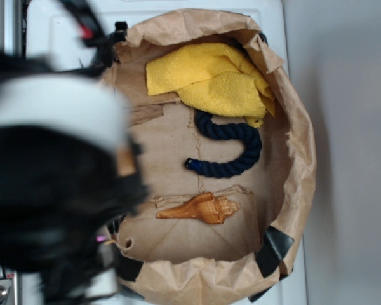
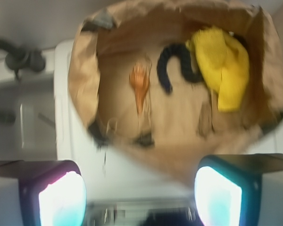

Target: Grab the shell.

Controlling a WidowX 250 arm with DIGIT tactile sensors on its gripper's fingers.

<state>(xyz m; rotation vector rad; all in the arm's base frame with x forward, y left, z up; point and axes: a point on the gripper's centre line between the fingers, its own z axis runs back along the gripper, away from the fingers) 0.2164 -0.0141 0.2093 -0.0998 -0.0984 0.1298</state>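
Orange shell (image 2: 139, 84) is seen lying well ahead of the hand (image 2: 140, 200), whose fingers (image 2: 61, 200) are spread wide apart.

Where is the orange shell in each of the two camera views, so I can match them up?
Exterior: the shell lies low in the middle, just below the dark blue rope.
Wrist: the shell sits left of center, point downward, just left of the rope.
Shared landmark: the rope.
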